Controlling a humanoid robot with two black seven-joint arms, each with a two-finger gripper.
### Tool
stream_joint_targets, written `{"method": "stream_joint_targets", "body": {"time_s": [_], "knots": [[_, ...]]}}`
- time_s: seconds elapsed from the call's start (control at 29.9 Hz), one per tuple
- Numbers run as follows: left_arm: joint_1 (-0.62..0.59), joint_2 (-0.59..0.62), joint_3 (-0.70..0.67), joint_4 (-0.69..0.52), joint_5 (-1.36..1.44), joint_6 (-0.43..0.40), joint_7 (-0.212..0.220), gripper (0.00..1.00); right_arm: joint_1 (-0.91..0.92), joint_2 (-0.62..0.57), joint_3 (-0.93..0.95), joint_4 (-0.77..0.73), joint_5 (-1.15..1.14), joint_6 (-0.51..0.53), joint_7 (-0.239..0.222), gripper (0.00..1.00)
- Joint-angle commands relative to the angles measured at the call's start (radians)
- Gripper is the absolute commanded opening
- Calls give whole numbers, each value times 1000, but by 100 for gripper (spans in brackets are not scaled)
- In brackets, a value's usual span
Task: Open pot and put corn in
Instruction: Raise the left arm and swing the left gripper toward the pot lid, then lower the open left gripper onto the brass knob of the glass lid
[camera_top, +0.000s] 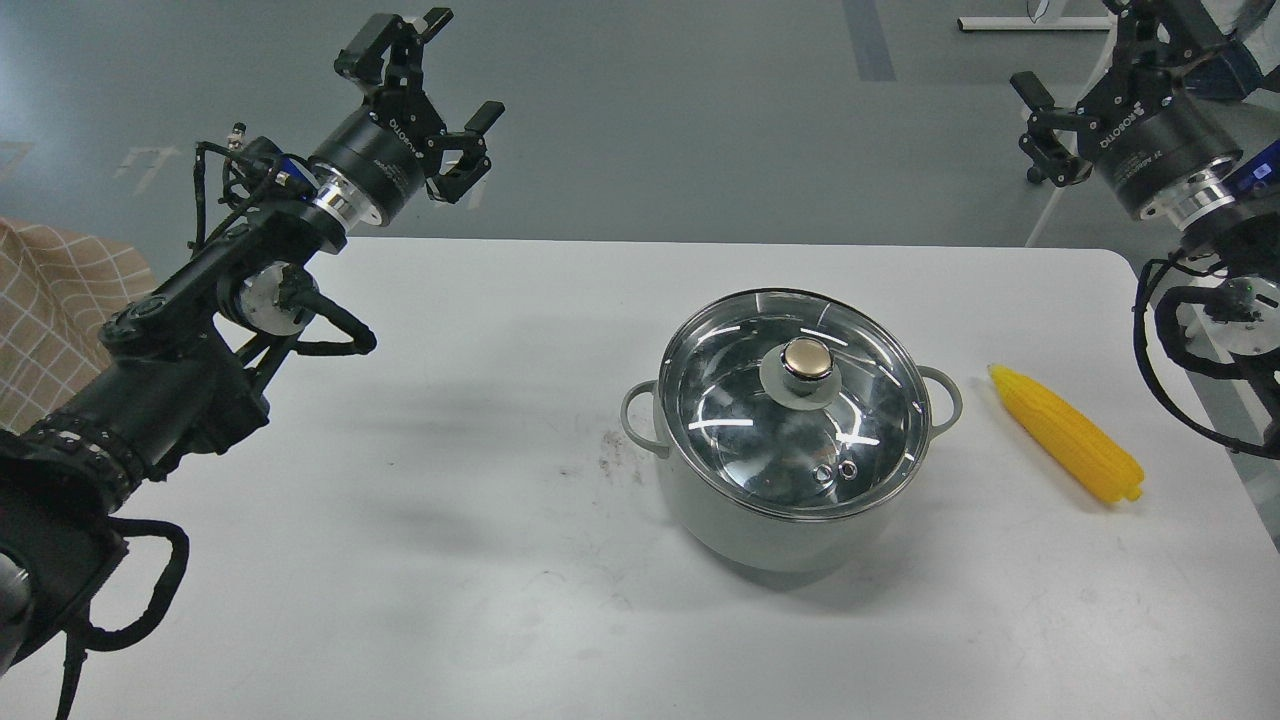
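The pale grey-green pot stands right of the table's middle, with a loop handle on each side. A glass lid with a gold knob sits on it, closing it. The yellow corn lies on the table to the right of the pot, pointed end towards the back. My left gripper is open and empty, raised high beyond the table's far left edge. My right gripper is open and empty, raised high at the far right, with its upper finger cut off by the frame's top.
The white table has a rounded far right corner and a few small dark marks left of the pot. A beige checked cloth lies off the table's left side. Grey floor lies beyond.
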Motion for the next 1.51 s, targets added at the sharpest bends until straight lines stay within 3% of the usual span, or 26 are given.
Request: {"method": "stream_joint_targets", "body": {"time_s": [0.0, 0.54, 0.74, 0.9, 1.04, 1.47], "knots": [[-1, 1, -10, -26, -2, 0, -11, 98, 16, 37, -31, -79, 9, 0, 0, 100], [57, -23, -71, -129, -7, 30, -14, 98, 14, 34, -51, -90, 12, 0, 0, 100], [66, 6, -65, -160, 10, 33, -34, 98, 19, 51, -53, -96, 9, 0, 0, 100], [66, 115, -58, -342, 73, 51, -37, 98, 13, 42, -54, -98, 5, 0, 0, 100], [71, 216, -67, -575, 290, 55, -37, 98, 4, 27, -54, -96, 5, 0, 0, 100], [11, 217, -53, -928, 1225, 68, -47, 98, -20, 7, -54, -94, 0, 0, 0, 100]]}}
